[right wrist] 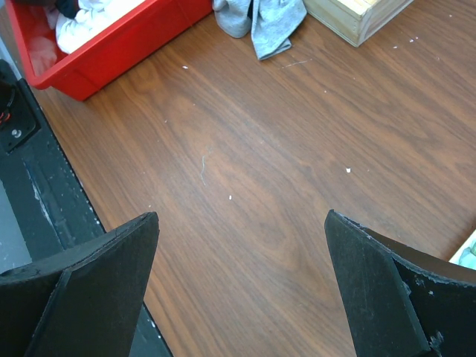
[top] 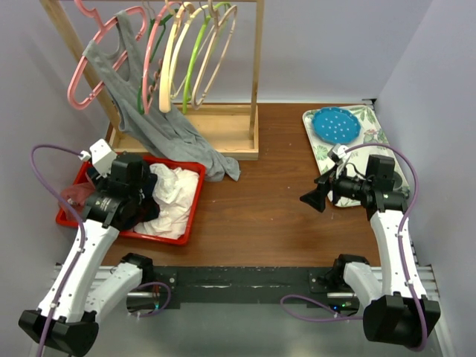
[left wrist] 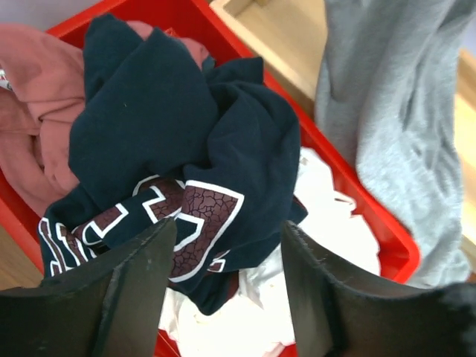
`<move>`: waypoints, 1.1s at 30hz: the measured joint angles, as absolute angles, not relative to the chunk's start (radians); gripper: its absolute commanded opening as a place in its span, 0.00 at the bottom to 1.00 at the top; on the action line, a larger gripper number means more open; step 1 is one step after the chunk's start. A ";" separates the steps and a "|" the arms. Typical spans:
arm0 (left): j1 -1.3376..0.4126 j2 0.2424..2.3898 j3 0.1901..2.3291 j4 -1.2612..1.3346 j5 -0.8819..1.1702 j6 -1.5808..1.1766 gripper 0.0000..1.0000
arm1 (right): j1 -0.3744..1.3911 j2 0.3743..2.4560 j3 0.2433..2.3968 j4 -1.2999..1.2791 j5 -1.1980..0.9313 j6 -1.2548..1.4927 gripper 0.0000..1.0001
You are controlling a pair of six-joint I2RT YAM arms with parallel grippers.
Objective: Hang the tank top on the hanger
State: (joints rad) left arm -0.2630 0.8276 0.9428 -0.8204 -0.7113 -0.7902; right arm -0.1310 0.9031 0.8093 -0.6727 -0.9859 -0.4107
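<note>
The dark navy tank top [left wrist: 149, 111], with cracked dark red lettering, lies crumpled in the red bin [left wrist: 372, 223], partly over a white garment [left wrist: 327, 216]. My left gripper [left wrist: 229, 225] hovers just above the tank top's near edge with its jaws apart and no cloth pinched between them. In the top view the left gripper [top: 145, 197] covers most of the tank top. The light tan hanger [top: 230, 37] hangs at the right end of the rack's row of hangers. Over bare wood at the right, my right gripper [top: 309, 199] [right wrist: 242, 216] stands wide open and holds nothing.
A grey tank top [top: 134, 82] on a pink hanger drapes down onto the wooden rack's base [top: 223, 126]. A pink garment [left wrist: 30, 111] fills the bin's left side. A patterned tray [top: 372, 119] with a blue plate [top: 336, 125] sits at the back right.
</note>
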 measured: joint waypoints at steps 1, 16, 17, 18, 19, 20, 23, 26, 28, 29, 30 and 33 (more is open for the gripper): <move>-0.262 0.833 0.931 -0.814 -0.713 -0.791 0.57 | -0.131 0.903 0.809 -0.673 -0.986 -0.411 0.99; -0.072 0.771 0.962 -0.730 -0.503 -0.667 0.00 | -0.131 0.910 0.809 -0.672 -0.969 -0.411 0.99; -0.072 0.761 1.021 -0.736 -0.493 -0.662 0.00 | -0.131 0.913 0.809 -0.673 -0.964 -0.411 0.99; -0.072 0.756 1.088 -0.739 -0.486 -0.660 0.00 | -0.131 0.915 0.809 -0.672 -0.961 -0.410 0.99; -0.072 0.751 1.153 -0.735 -0.476 -0.660 0.00 | -0.131 0.916 0.809 -0.672 -0.960 -0.411 0.99; -0.072 0.746 1.211 -0.724 -0.465 -0.661 0.00 | -0.131 0.917 0.809 -0.672 -0.958 -0.410 0.99; -0.072 0.742 1.361 -0.716 -0.411 -0.660 0.00 | -0.131 0.917 0.809 -0.672 -0.958 -0.410 0.99; -0.072 0.761 1.494 -0.682 -0.319 -0.657 0.00 | -0.131 0.918 0.809 -0.672 -0.955 -0.410 0.99; -0.073 0.781 1.565 -0.640 -0.220 -0.649 0.00 | -0.131 0.918 0.809 -0.672 -0.953 -0.411 0.99; -0.075 0.789 1.588 -0.615 -0.168 -0.648 0.00 | -0.131 0.918 0.809 -0.672 -0.952 -0.411 0.99; -0.078 0.796 1.602 -0.593 -0.121 -0.648 0.00 | -0.131 0.918 0.809 -0.672 -0.951 -0.411 0.99; -0.098 0.818 1.624 -0.490 0.061 -0.655 0.00 | -0.131 0.918 0.809 -0.672 -0.951 -0.411 0.99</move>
State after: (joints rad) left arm -0.0978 0.8185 1.6238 -0.4900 0.0608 -0.6552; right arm -0.1310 0.9176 0.8093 -0.6720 -0.9508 -0.4107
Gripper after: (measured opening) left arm 0.045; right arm 0.985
